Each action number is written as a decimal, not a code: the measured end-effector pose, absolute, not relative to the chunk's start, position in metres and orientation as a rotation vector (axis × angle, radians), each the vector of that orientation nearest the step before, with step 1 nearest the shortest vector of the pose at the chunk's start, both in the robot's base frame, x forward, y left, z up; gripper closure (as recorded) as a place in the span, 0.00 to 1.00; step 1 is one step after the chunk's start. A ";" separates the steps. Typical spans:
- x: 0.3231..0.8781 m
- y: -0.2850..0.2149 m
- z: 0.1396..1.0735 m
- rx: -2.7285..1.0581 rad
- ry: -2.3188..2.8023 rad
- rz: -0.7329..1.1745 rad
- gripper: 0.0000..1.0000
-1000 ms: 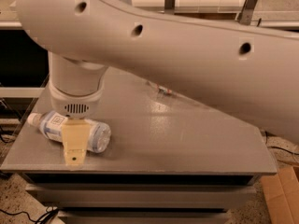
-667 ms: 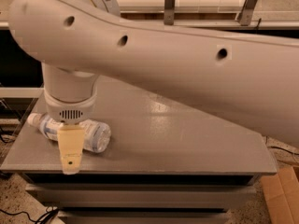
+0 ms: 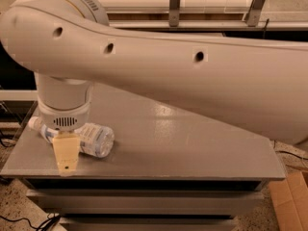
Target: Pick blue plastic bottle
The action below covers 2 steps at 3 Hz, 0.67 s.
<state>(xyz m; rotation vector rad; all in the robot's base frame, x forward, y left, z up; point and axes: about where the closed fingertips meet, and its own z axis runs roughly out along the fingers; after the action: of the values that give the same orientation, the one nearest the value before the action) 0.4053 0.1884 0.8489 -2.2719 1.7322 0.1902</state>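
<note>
The blue plastic bottle (image 3: 95, 139) lies on its side near the left end of the grey table (image 3: 192, 148). It is wide and clear with a pale label, and its white cap (image 3: 33, 123) points left. My gripper (image 3: 66, 159) hangs from the white wrist directly over and in front of the bottle's middle, near the table's front edge. It hides part of the bottle's neck and body. My thick white arm crosses the whole view from the right. No second bottle shows.
A cardboard box (image 3: 288, 201) stands on the floor at the lower right. Cables (image 3: 29, 221) lie on the floor at the lower left. Metal posts (image 3: 174, 4) and a shelf run along the back behind the arm.
The arm has swung left and the gripper has moved a little left and toward the table's front edge. The bottle has not moved.
</note>
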 end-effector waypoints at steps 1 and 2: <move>0.411 0.191 0.847 -2.273 1.739 0.191 0.40; 0.414 0.193 0.846 -2.271 1.748 0.192 0.63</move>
<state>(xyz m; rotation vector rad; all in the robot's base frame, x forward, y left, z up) 0.4144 0.1928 0.8458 -2.2708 1.7478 0.1919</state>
